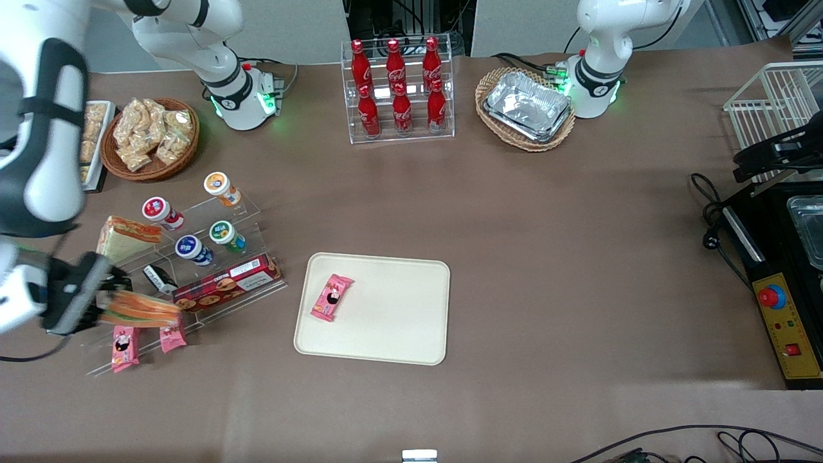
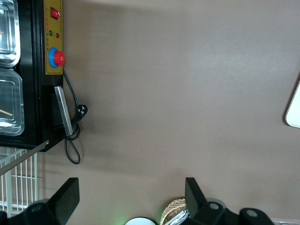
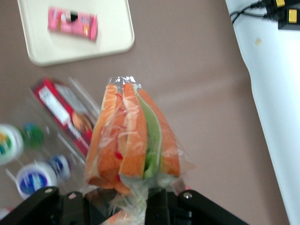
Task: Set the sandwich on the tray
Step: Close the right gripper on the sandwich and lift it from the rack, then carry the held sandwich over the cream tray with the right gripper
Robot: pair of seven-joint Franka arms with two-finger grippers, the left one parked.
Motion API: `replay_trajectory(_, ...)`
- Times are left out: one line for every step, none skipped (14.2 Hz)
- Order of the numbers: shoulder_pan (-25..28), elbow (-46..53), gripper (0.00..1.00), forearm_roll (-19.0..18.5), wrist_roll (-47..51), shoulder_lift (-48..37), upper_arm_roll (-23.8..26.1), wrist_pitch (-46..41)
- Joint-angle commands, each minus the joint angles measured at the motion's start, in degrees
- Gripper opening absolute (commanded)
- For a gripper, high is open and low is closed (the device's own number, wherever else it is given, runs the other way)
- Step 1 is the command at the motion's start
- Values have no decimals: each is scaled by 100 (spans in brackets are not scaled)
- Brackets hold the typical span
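My right gripper (image 1: 106, 299) hangs over the stepped acrylic rack at the working arm's end of the table, shut on the clear-wrapped sandwich (image 1: 140, 310). The sandwich (image 3: 133, 140) shows orange and green layers edge-on, and the gripper (image 3: 136, 204) pinches the bunched wrap at its base. The cream tray (image 1: 392, 321) lies flat mid-table, toward the parked arm from the sandwich, with a pink snack packet (image 1: 332, 297) on it. In the wrist view the tray (image 3: 115, 40) and the pink packet (image 3: 72, 22) also show.
An acrylic rack (image 1: 247, 209) holds small tubs, a red cookie box (image 1: 228, 286), pink packets and a wedge sandwich (image 1: 122, 238). A snack basket (image 1: 151, 138), cola bottle rack (image 1: 398, 90), foil trays in a basket (image 1: 526, 106) and a black machine (image 1: 781, 257) stand around the table.
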Motion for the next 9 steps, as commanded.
replay_trajectory(774,114,17,4,1479,61,-73,-152)
replay_trajectory(985,122,18,-84,1797,140,-73,-143)
replay_trajectory(1187,122,18,-102,1948,228,-64,-125)
replay_trajectory(1389,122,18,-93,2027,324,-12,-117)
replay_trajectory(1548,122,18,-85,2080,456,23,-56)
replay_trajectory(1698,175,18,-85,2064,596,67,119)
replay_trajectory(1795,184,18,-76,2055,728,128,286)
replay_trajectory(1822,193,18,-76,2029,843,260,453)
replay_trajectory(1831,210,18,-93,2020,948,435,646)
